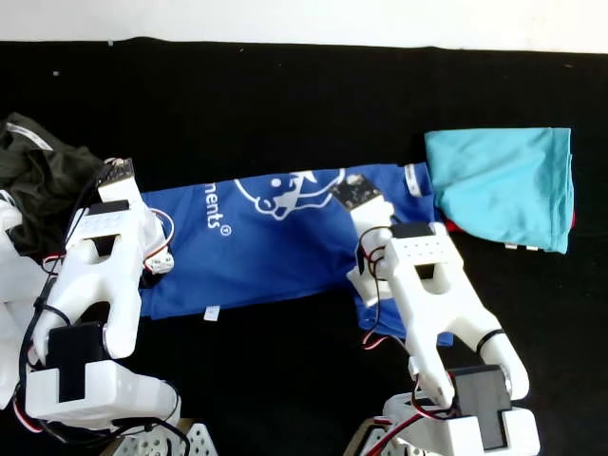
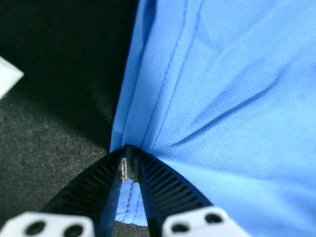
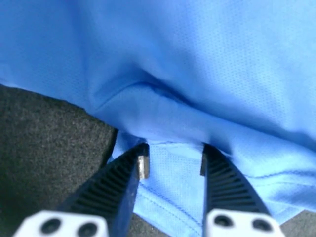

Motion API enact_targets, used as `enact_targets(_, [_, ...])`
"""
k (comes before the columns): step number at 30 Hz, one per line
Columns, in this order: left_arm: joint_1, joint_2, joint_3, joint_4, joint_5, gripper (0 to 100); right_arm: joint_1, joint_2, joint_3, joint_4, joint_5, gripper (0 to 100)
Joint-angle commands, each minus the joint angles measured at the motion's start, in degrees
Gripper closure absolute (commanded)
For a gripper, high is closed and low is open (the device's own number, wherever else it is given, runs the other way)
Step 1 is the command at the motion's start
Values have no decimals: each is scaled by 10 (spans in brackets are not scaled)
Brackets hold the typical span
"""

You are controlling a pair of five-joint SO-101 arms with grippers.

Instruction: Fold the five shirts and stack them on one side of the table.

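Two white plastic robot arms, black at the joints.
The left arm [image 1: 119,285] and right arm [image 1: 456,304] carry black motor blocks and red, black and white cables — their ribbed black fingers [image 2: 168,185] sit on white bases with dark screw holes.

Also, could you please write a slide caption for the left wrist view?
Left gripper, fingers shut on the edge of the blue shirt lying on the black table.

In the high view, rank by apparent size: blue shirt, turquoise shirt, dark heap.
1. blue shirt, folded in half.
2. turquoise shirt, folded.
3. dark heap, but the picture's edge cuts it off, so its place is unsure.
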Motion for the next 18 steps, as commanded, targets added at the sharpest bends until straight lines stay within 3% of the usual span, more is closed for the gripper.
enact_targets(1, [7,4,0,-16,2,991,5,-1,1,-8,8,822])
enact_targets(8, [7,4,0,-16,2,991,5,-1,-1,-8,9,988])
enact_targets(18, [7,4,0,-16,2,991,7,-7,-4,-7,9,991])
